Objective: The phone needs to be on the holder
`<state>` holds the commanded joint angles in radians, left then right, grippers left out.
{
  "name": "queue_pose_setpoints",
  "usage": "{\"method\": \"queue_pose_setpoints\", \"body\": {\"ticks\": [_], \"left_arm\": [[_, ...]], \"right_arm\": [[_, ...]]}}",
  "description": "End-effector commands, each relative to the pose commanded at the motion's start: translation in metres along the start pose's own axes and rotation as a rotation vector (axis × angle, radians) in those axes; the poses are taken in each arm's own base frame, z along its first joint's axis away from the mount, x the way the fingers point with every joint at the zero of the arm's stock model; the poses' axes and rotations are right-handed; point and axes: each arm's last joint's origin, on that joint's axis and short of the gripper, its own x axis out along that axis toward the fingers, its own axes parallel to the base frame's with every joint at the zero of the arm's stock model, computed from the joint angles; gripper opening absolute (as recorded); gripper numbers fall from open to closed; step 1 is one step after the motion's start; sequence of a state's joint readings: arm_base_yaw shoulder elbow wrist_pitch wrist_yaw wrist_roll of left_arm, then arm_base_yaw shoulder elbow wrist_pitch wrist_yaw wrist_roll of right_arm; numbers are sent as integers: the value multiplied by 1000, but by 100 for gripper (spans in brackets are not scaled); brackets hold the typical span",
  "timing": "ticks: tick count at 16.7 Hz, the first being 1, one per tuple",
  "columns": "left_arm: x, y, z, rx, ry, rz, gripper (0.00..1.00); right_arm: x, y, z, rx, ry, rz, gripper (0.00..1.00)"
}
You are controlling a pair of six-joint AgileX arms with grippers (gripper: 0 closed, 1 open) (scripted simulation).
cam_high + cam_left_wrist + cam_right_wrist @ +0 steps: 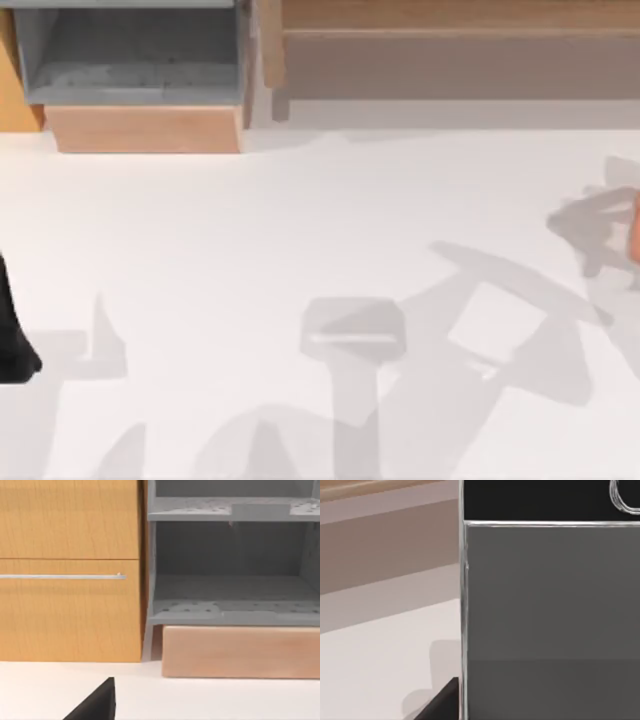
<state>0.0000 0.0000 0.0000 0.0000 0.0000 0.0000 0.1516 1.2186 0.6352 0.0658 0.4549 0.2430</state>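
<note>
1. Top view showed a white worktop [300, 230] crossed by grey shadows. A grey shelf unit [130, 60] on a wooden block [145, 128] stood at its far left edge. The left arm [12, 330] sat at the left edge, and something orange [634, 225] at the right edge.
2. Left wrist view faced a wooden cabinet [70, 570] beside the grey shelf unit; whether those fingers were apart could not be told.
3. Right wrist view had the phone [550, 605] very close, its dark grey screen below a black band with a ring; whether the fingers held it could not be told.
</note>
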Motion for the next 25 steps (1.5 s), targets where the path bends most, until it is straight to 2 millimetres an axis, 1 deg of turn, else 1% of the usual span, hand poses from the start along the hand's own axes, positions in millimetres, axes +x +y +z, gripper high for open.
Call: {"method": "queue_pose_setpoints", "body": {"ticks": [2,5,9,12,17,25], "left_arm": [[0,0,0,0,0,0,100],[0,0,0,0,0,0,100],[0,0,0,0,0,0,100],[0,0,0,0,0,0,100],[0,0,0,0,0,0,100],[0,0,0,0,0,0,100]], "right_arm": [[2,-1,-3,7,-2,0,0],[11,-1,-1,0,-14,-8,0],[30,2,4,-18,-23,-6,0],[47,0,2,-6,-9,-5,0],[49,0,1,-1,-6,-5,0],[49,0,1,-1,-6,-5,60]]}}
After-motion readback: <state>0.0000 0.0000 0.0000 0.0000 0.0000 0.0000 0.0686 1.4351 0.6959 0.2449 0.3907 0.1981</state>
